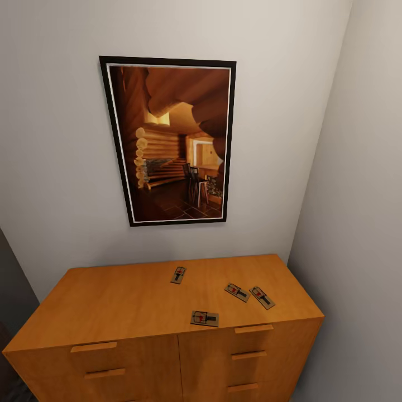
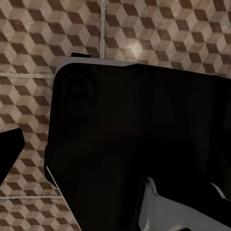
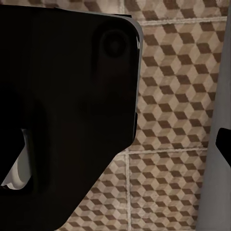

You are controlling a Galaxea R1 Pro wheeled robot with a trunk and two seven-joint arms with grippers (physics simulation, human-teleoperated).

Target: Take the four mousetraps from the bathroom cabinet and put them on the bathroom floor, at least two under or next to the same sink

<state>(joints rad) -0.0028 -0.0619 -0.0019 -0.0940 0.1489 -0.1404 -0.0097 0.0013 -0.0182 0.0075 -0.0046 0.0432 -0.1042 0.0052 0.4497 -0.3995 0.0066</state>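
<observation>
Though unseen tool, mousetraps [image 1: 237,292] atop cabinet [image 1: 128,298]

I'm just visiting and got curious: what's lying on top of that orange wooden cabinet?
Four mousetraps lie flat on the cabinet top: one near the back, two side by side toward the right, one at the front edge. The drawers are shut, so their contents are hidden.

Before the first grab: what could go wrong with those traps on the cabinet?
1. The front mousetrap lies at the cabinet top's front edge; a nudge could knock it off.
2. The two right mousetraps lie close together, so gripping one may shove the other.
3. The wall crowds the right side.
</observation>
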